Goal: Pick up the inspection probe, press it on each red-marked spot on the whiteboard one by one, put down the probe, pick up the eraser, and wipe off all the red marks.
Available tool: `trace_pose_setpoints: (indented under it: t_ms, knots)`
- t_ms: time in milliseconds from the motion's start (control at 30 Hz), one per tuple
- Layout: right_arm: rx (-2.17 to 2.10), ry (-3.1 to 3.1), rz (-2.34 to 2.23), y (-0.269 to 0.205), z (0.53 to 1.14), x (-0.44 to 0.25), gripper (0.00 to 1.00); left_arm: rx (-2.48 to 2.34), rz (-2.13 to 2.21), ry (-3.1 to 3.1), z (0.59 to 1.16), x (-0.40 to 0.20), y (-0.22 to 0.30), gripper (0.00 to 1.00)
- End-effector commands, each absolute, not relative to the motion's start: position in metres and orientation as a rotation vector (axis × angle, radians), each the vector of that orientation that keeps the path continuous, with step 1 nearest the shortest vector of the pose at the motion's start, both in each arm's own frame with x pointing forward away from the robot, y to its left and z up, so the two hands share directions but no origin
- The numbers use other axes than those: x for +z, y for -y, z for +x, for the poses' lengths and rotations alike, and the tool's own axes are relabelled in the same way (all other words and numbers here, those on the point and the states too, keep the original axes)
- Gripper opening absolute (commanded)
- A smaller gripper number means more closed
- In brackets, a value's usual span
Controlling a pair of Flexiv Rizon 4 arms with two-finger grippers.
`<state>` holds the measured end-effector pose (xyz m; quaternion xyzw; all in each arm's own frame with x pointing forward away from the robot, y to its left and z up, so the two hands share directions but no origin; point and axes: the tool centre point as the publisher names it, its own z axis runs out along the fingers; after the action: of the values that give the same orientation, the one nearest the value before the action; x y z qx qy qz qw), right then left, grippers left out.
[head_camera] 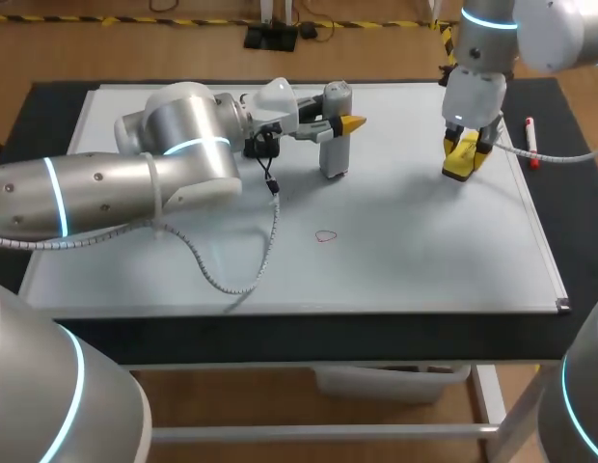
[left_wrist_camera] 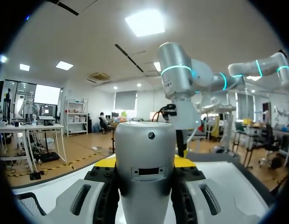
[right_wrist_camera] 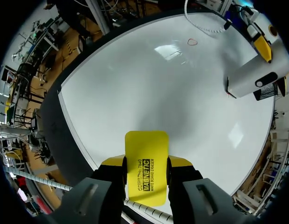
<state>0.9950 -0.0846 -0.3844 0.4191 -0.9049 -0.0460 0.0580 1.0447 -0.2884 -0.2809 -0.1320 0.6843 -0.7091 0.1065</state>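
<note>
Left jaws were clamped on the probe (head_camera: 335, 154), upright at the whiteboard's (head_camera: 424, 241) far middle. Right jaws gripped the eraser (head_camera: 460, 159) far right. The red mark (head_camera: 325, 236) near centre was unwiped, so I'd say wiping hadn't begun.

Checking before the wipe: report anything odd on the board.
Nothing spilled or damaged. One oddity: the left gripper holds the probe upright on the whiteboard while the right gripper grips the eraser. Two red marks show.
</note>
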Motion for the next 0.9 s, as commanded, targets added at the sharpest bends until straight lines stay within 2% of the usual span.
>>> trace_pose_setpoints:
  t_ms: [33,900]
  knots:
    - [-0.134,2.739,1.271,0.0848,0.9959,-0.3836,0.00,-2.088,-0.383,-2.024,1.0471,-0.2830,0.2903,0.00]
    - [-0.134,2.739,1.271,0.0848,0.9959,-0.3836,0.00,-2.082,-0.403,-2.045,1.0488,-0.2913,0.2904,0.00]
